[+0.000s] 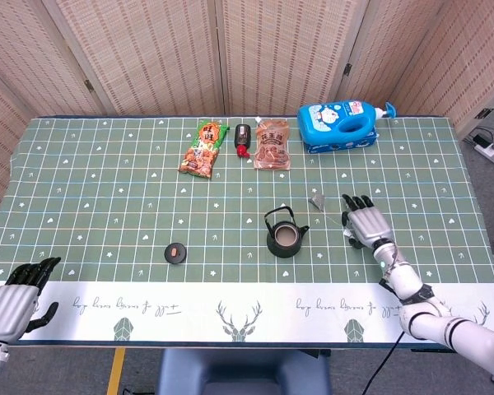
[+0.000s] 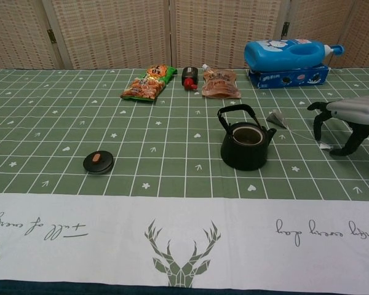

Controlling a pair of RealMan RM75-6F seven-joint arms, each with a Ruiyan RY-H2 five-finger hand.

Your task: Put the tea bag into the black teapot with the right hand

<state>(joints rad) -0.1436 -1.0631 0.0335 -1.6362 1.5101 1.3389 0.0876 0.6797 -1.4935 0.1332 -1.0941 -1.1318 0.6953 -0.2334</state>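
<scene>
One small grey tea bag point(image 2: 275, 117) is lying at the teapot's point(image 2: 245, 145) two o'clock; teapot lidless, contents unclear. Right hand point(image 2: 347, 123) is hovering, fingers spread, grasping nothing.

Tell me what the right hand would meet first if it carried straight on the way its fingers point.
Probably the blue bottle and its box at the back; the tea bag is off to the left of the right hand; its string runs back toward the fingers. Depth is unclear, so it might pass beside the bottle and box.

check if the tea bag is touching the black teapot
Apart. The chest view shows green tablecloth between the tea bag and the black teapot; the head view shows the same gap.
</scene>
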